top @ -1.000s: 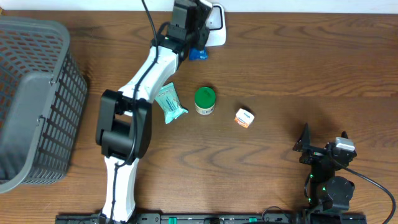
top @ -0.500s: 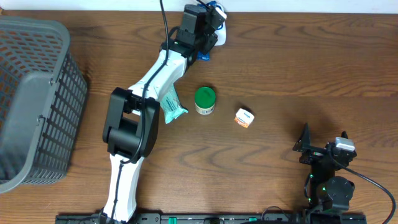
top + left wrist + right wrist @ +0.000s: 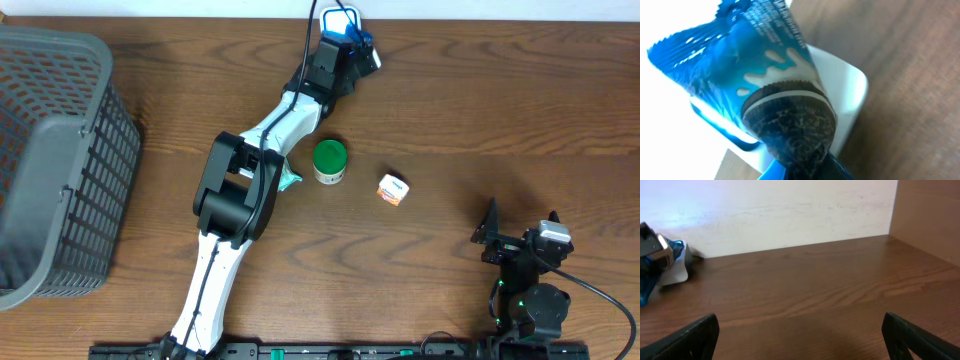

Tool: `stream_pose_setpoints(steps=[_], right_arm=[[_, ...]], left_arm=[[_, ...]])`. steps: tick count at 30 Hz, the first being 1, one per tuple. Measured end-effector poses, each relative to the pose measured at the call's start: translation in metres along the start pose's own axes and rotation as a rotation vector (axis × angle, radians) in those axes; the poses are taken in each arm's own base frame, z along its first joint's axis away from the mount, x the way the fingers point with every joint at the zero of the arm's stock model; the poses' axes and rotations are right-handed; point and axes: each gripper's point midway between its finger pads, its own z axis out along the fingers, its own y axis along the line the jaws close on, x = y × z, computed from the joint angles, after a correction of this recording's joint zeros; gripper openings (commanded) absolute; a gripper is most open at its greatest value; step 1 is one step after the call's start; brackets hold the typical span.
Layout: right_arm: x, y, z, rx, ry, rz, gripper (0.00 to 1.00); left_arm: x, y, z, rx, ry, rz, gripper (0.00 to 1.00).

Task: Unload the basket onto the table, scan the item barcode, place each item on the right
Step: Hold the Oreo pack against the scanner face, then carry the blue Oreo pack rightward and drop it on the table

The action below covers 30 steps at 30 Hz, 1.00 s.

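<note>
Blue cookie packet (image 3: 765,85) is clamped in the left fingers (image 3: 350,52) over the white scanner (image 3: 847,95) at the far edge of the bench (image 3: 480,100), long axis diagonal, crimped end pointing away from the grip. Green-lidded jar (image 3: 329,160) and small box (image 3: 393,189) lie mid-bench, well apart; right fingers (image 3: 695,337) stand wide.
</note>
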Motion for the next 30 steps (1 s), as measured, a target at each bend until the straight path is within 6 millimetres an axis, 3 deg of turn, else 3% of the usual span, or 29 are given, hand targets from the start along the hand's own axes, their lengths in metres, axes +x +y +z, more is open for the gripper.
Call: stream_pose_setpoints(steps=[6,9,16,20,24,30], right_arm=[[0.000,0.000,0.000,0.000,0.000,0.000,0.99],[0.000,0.000,0.000,0.000,0.000,0.000,0.99],[0.000,0.000,0.000,0.000,0.000,0.000,0.99],[0.000,0.000,0.000,0.000,0.000,0.000,0.99],[0.000,0.000,0.000,0.000,0.000,0.000,0.99],[0.000,0.000,0.000,0.000,0.000,0.000,0.99]], left_arm=[[-0.013,0.045,-0.008,-0.098,-0.010,0.000,0.07],[-0.008,0.055,-0.009,-0.112,0.001,-0.004,0.07],[0.011,0.042,-0.008,-0.062,0.082,-0.013,0.07],[0.005,0.012,-0.015,0.013,0.123,-0.099,0.07],[-0.032,-0.027,-0.043,0.173,0.081,-0.251,0.07],[-0.117,-0.047,-0.107,0.470,-0.134,-0.579,0.08]])
